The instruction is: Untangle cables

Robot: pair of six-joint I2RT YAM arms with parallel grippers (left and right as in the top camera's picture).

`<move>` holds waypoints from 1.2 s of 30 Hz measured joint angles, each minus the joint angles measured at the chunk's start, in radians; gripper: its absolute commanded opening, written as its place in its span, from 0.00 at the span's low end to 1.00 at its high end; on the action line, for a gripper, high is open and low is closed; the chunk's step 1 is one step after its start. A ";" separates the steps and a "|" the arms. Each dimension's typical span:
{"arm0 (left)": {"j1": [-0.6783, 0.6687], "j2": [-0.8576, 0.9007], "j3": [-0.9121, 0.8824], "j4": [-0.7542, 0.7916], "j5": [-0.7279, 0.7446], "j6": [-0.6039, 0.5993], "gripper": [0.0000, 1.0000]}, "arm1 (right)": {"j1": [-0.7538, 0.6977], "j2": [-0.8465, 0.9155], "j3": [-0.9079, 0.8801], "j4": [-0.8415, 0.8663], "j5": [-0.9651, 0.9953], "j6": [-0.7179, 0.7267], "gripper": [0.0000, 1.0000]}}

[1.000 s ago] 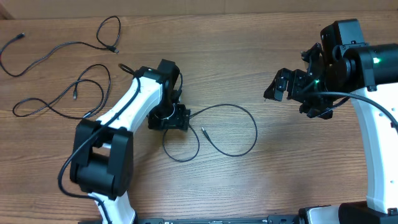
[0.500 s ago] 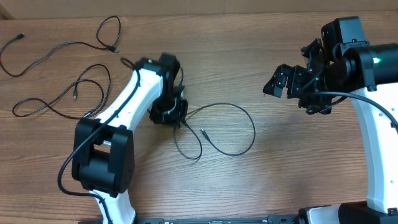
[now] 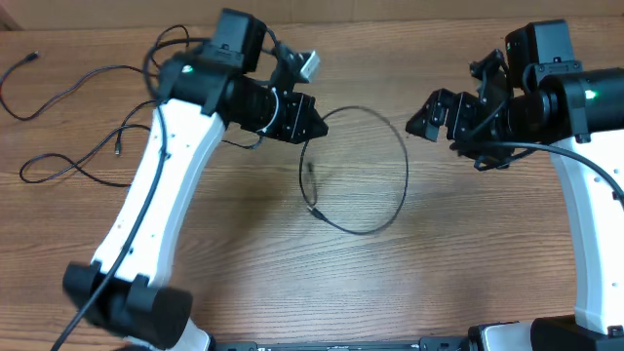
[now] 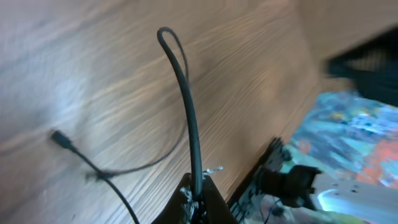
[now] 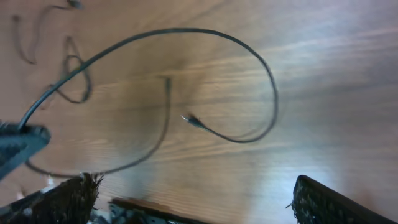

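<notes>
Wood-grain table (image 3: pixel 468 283), shown from overhead and from both wrists. The left gripper (image 3: pixel 314 124), near 12 o'clock of the table, has its jaws pressed together on one thin black cable (image 3: pixel 406 175). In the left wrist view the cord rises straight out of the pinch and folds over at the top. From the grip, a loop sweeps toward 3 o'clock and curls back to a plug end (image 3: pixel 314 207) near the table's centre. A second, blurred tail hangs below the pinch. The right gripper (image 3: pixel 421 112), at 2 o'clock, is spread wide and holds nothing, just clear of the loop. Two further cables lie at 9 to 10 o'clock, the far cable (image 3: pixel 58 93) and the near cable (image 3: pixel 26 175). Their inner ends pass under the left arm, so any crossing there cannot be told.

Step in hand, as judged: drawing the pinched cable away from the other two. To do it well:
- Hold the pinch firm.
- Carry the cord toward 3 o'clock, never back over the pair.
- Let the loop fall open before lowering it.
- Bring the idle gripper to the plug end to stretch the strand straight.
</notes>
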 measured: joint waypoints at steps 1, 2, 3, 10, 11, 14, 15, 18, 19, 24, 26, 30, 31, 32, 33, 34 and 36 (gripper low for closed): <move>0.000 -0.016 0.000 0.007 0.013 -0.001 0.04 | 0.000 0.000 0.000 0.015 -0.013 -0.001 1.00; 0.000 -0.032 0.001 0.016 0.030 -0.005 0.04 | 0.000 0.000 0.000 0.031 -0.028 -0.010 1.00; 0.000 -0.045 0.002 0.031 0.048 -0.016 0.04 | 0.000 0.000 0.000 0.050 -0.045 -0.035 1.00; 0.000 -0.093 0.004 0.097 0.140 -0.249 0.04 | 0.001 0.000 0.000 0.105 -0.097 -0.276 1.00; 0.000 -0.097 0.004 0.105 0.166 -0.279 0.04 | 0.001 0.000 0.000 0.117 -0.101 -0.306 1.00; 0.000 -0.105 0.004 0.153 0.237 -0.362 0.04 | 0.004 0.000 0.000 0.134 -0.126 -0.389 0.96; 0.000 -0.108 0.004 0.178 0.259 -0.393 0.04 | 0.008 0.000 0.000 0.133 -0.137 -0.417 0.96; 0.000 -0.115 0.004 0.259 0.322 -0.480 0.04 | 0.034 0.000 0.000 0.135 -0.153 -0.483 0.96; 0.000 -0.117 0.004 0.292 0.343 -0.510 0.04 | 0.042 0.000 0.000 0.140 -0.157 -0.496 0.98; 0.000 -0.123 0.004 0.457 0.452 -0.661 0.04 | 0.061 0.000 0.000 0.188 -0.139 -0.536 1.00; 0.000 -0.125 0.005 0.526 0.500 -0.717 0.04 | 0.061 0.000 0.000 0.212 -0.117 -0.543 1.00; 0.000 -0.134 0.005 0.584 0.568 -0.796 0.04 | 0.061 0.000 0.000 0.266 -0.066 -0.551 1.00; 0.000 -0.136 0.005 0.586 0.577 -0.809 0.04 | 0.061 0.000 0.000 0.279 -0.056 -0.551 1.00; 0.000 -0.138 0.005 0.586 0.585 -0.819 0.04 | 0.062 0.000 0.000 0.293 -0.050 -0.551 1.00; 0.000 -0.139 0.005 0.588 0.592 -0.829 0.04 | 0.061 0.000 0.000 0.315 -0.042 -0.550 1.00; 0.000 -0.140 0.005 0.588 0.597 -0.840 0.04 | 0.061 0.000 0.000 0.319 -0.041 -0.550 0.98; 0.000 -0.140 0.005 0.588 0.603 -0.861 0.04 | 0.061 0.000 0.000 0.362 -0.029 -0.547 0.88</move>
